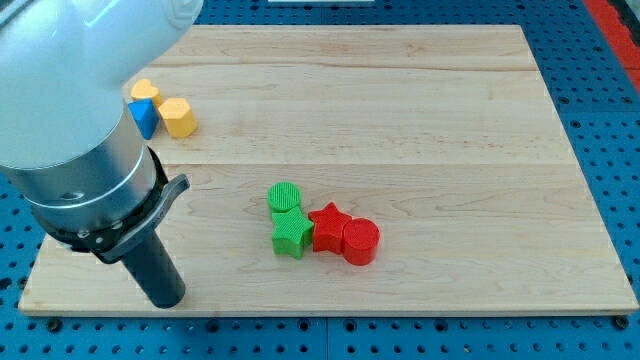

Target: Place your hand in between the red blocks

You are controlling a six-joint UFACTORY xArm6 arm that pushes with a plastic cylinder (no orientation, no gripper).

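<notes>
Red star (328,227) touches red cylinder (361,241) — seemingly gapless.

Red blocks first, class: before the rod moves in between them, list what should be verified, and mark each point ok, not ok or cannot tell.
1. Both red blocks in view, red star and red cylinder: ok.
2. Gap between them: not ok, they touch.
3. My tip near them: not ok, far toward the view's left.
4. Straight path free: ok.
5. Green star apart from red star: not ok, touching.
6. Green cylinder out of the way: ok.
</notes>
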